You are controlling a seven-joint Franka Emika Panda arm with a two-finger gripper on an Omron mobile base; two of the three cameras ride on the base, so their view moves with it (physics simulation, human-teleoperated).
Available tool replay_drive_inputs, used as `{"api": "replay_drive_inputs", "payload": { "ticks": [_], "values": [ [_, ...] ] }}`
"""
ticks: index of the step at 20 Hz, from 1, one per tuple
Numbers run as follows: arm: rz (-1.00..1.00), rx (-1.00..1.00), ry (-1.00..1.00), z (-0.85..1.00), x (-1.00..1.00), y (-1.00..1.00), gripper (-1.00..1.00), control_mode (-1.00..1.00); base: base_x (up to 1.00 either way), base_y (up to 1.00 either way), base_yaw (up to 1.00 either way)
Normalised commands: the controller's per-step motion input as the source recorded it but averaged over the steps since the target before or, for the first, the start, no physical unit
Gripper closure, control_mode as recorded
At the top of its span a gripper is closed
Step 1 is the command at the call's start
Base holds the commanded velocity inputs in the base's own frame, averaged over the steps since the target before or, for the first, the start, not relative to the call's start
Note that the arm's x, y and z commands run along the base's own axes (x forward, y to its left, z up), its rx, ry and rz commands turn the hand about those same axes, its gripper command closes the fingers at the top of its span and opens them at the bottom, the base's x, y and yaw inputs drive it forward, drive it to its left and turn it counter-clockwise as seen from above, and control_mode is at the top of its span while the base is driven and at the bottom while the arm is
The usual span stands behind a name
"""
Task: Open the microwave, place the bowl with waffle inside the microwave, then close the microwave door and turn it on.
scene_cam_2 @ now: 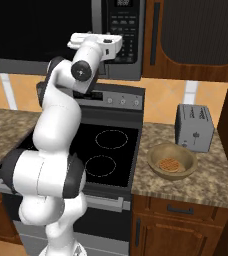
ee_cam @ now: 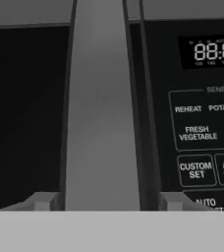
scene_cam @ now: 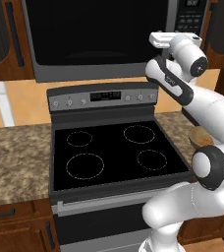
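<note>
The gripper [ee_cam: 102,204] sits at the bottom of the hand view with one fingertip on each side of the handle [ee_cam: 102,118], a tall, smooth, pale grey bar running up the middle of the frame. The jaws stand apart around it; whether the pads are pressing it yet I cannot tell. Left of the bar is the black glass of the microwave door [ee_cam: 25,113], glossy and flat; right of it the keypad [ee_cam: 202,133], a dark strip of small labelled buttons under a lit clock.

In the right base view the microwave [scene_cam_2: 41,35] fills the upper left, a wide dark box with a grey frame, door shut. The bowl [scene_cam_2: 172,161] rests on the speckled stone counter [scene_cam_2: 206,182] at lower right, just in front of a boxy metal toaster [scene_cam_2: 194,127], round and wood-brown with the gridded orange waffle [scene_cam_2: 169,164] lying flat inside.

The risk, as I judge it, is a slip: the bar looks slick and rounded, so a shallow or loose pinch could slide off on the pull and leave the door shut. Drifting right could also press a button by accident.
</note>
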Motion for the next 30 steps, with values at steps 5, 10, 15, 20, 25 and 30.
{"api": "replay_drive_inputs", "payload": {
  "ticks": [5, 10, 15, 20, 25, 30],
  "values": [
    [0.11, -0.01, 0.00, 0.01, -0.17, 0.11, 1.00, -1.00, 0.00, 0.00, 0.00],
    [0.06, -0.01, 0.02, 0.04, -0.80, 0.38, 1.00, -1.00, 0.00, 0.00, 0.00],
    [0.08, 0.00, 0.00, 0.03, -1.00, 0.28, 1.00, -1.00, 0.00, 0.00, 0.00],
    [0.07, 0.00, 0.02, 0.00, -1.00, 0.36, 1.00, -1.00, 0.00, 0.00, 0.00],
    [0.11, -0.02, 0.02, 0.00, -1.00, 0.51, 1.00, -1.00, 0.00, 0.00, 0.00],
    [0.12, -0.10, 0.01, -0.12, -0.77, 0.49, -1.00, -1.00, 0.00, 0.00, 0.00]
  ]
}}
